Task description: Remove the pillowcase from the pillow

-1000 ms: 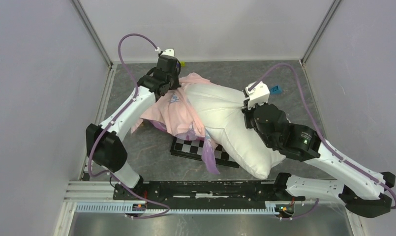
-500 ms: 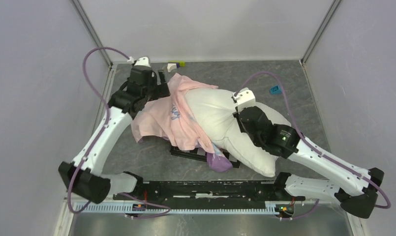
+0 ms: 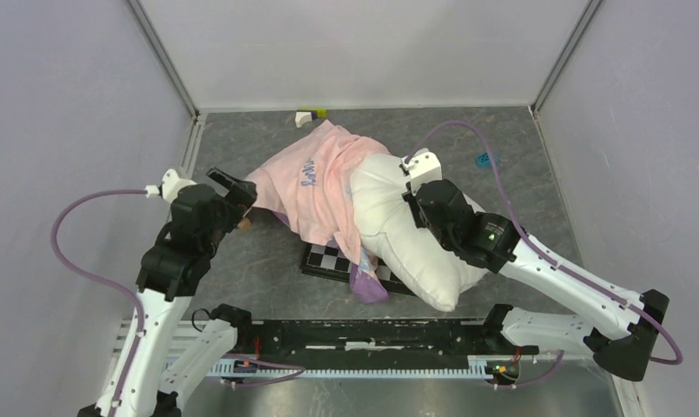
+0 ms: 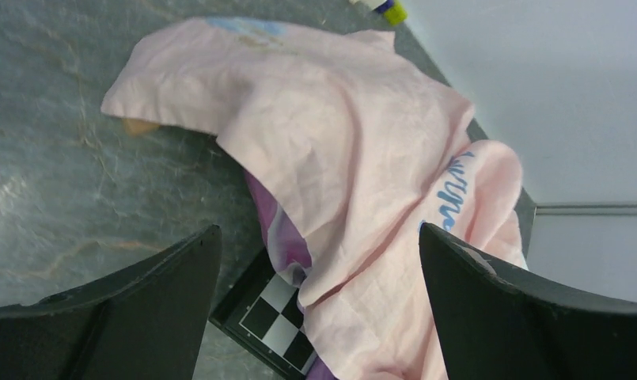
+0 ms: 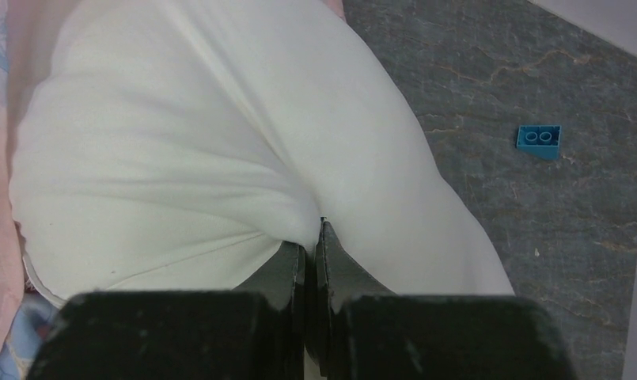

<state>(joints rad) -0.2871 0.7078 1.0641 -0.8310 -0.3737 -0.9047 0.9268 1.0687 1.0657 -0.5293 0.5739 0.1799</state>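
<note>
1. Pillowcase [image 3: 315, 174] lies bunched centre-left on the tabletop [image 3: 537, 200]. It drapes over the far-left end of the pillow [image 3: 415, 252], which runs diagonally toward the near right across a checkered board [image 3: 326, 258].
2. Right gripper [image 5: 311, 233] has its jaws pressed together on a pinched fold of the white pillow. Left gripper [image 3: 240, 193] has its jaws spread wide and empty, just left of the pink cloth.
3. The step in hand looks like a fresh grab on the cover. The left jaws should take only the loose pink corner, low on the tabletop, with no pillow caught beneath. The pull should then run far-left along the pillow's length, away from the right pinch, which must hold firm as the anchor.
4. The left wrist view shows that free corner lying flat, with purple trim tucked under the folds. The right wrist view alone shows the pinch, which the wrist hides from above. Only the top view shows how much pillow is already bare.
</note>
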